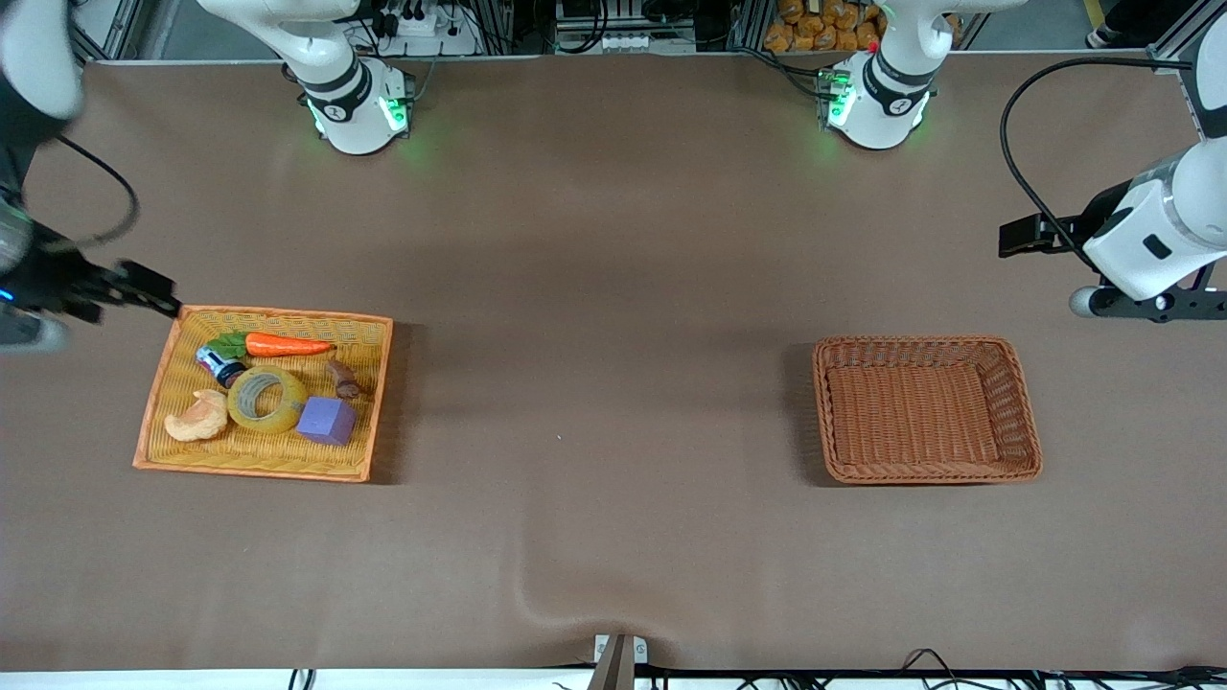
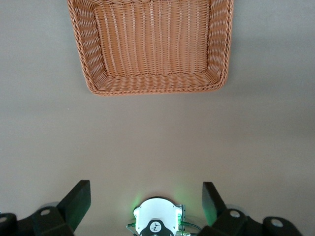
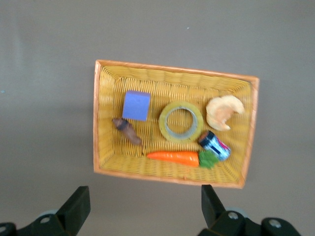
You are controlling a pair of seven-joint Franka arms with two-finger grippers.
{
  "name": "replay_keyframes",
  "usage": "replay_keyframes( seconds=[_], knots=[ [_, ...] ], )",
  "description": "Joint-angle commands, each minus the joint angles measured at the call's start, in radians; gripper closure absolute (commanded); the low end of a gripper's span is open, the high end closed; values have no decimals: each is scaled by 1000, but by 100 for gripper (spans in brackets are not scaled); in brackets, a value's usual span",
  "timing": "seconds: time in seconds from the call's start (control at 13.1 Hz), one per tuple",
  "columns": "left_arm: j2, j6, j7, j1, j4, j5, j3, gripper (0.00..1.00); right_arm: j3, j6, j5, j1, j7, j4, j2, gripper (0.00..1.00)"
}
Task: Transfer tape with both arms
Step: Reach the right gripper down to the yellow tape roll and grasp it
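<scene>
The tape [image 1: 266, 400], a translucent yellow ring, lies flat in the middle of a yellow woven tray [image 1: 264, 470] at the right arm's end of the table. It also shows in the right wrist view [image 3: 181, 121]. My right gripper [image 1: 153, 287] hangs in the air over the table just off a corner of the tray. In its wrist view this gripper [image 3: 145, 206] is open and empty. My left gripper [image 1: 1026, 235] is up over the left arm's end of the table, off the brown basket. In its wrist view it [image 2: 146, 201] is open and empty.
Round the tape in the tray lie a purple cube [image 1: 327, 421], a carrot [image 1: 288, 345], a croissant [image 1: 196, 419], a small dark can [image 1: 219, 365] and a brown piece [image 1: 342, 379]. An empty brown wicker basket [image 1: 925, 470] stands toward the left arm's end.
</scene>
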Motion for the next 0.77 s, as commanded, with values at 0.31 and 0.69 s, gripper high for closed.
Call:
replay_keyframes(
  seconds=[0.31, 0.69],
  knots=[
    [37, -17, -6, -37, 57, 62, 4, 0, -4, 522, 9, -35, -159, -340, 186, 0],
    [168, 8, -20, -38, 190, 53, -7, 0, -4, 608, 7, -65, -256, -397, 278, 0]
  ],
)
